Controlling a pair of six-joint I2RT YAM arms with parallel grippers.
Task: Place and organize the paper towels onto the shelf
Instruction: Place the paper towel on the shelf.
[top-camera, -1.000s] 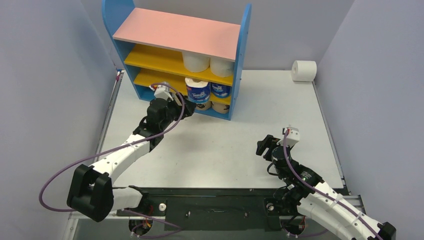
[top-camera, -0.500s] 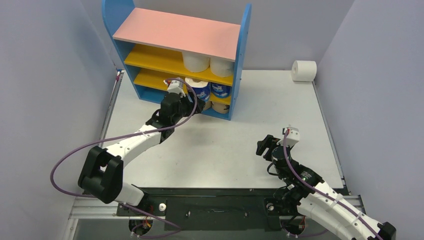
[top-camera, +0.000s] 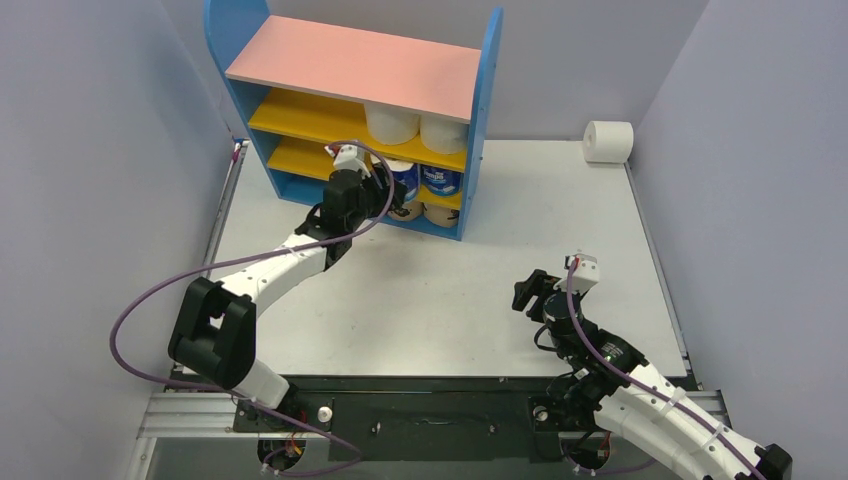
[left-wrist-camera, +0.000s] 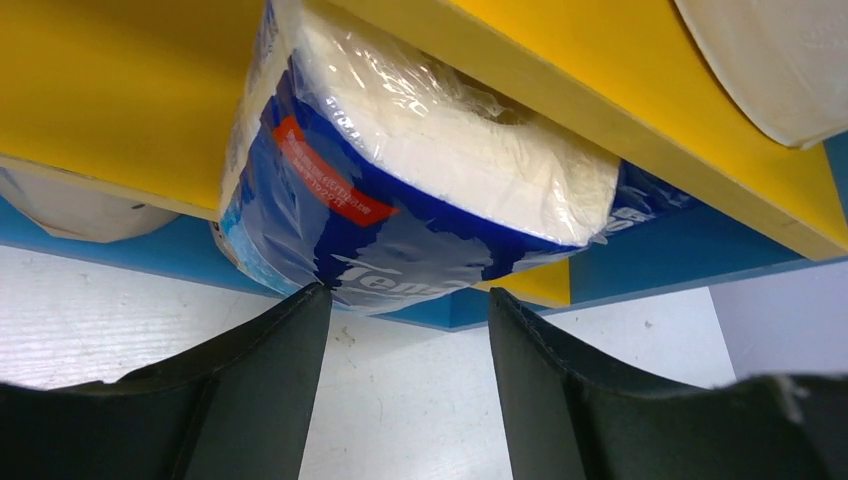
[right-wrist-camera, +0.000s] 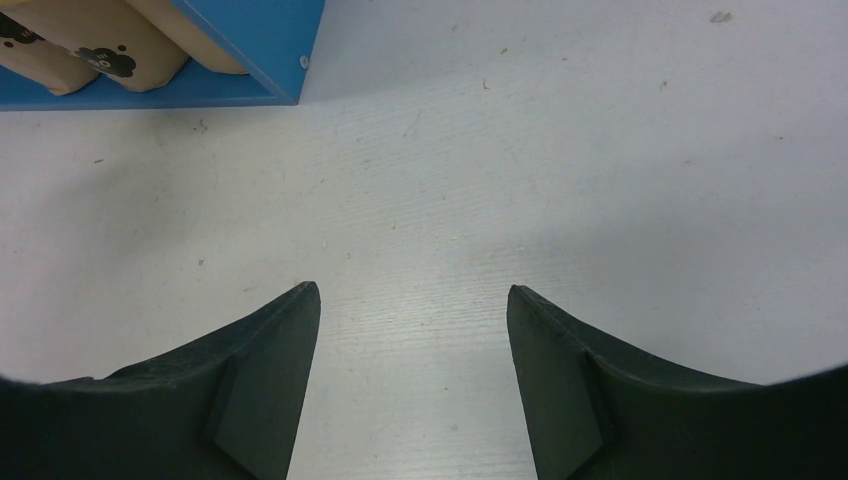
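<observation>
**A:** The left end effector (left-wrist-camera: 405, 293) is half-open and empty. The blue-wrapped roll (left-wrist-camera: 400, 200) stands just past its tips, on the shelf (left-wrist-camera: 120, 90), lower yellow board.

**B:** It's probably light and squashy, with slick film, so pinch its sides gently. The right end effector (right-wrist-camera: 410, 290) is half-open and empty over the desk (right-wrist-camera: 560, 150).

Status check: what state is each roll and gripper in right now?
blue-wrapped roll: tilted, overhanging the lower yellow shelf at its front edge
left gripper: fingers apart at that roll's bottom; grip unclear
right gripper: open, empty
loose white roll: on its side on the table, unshelved
</observation>
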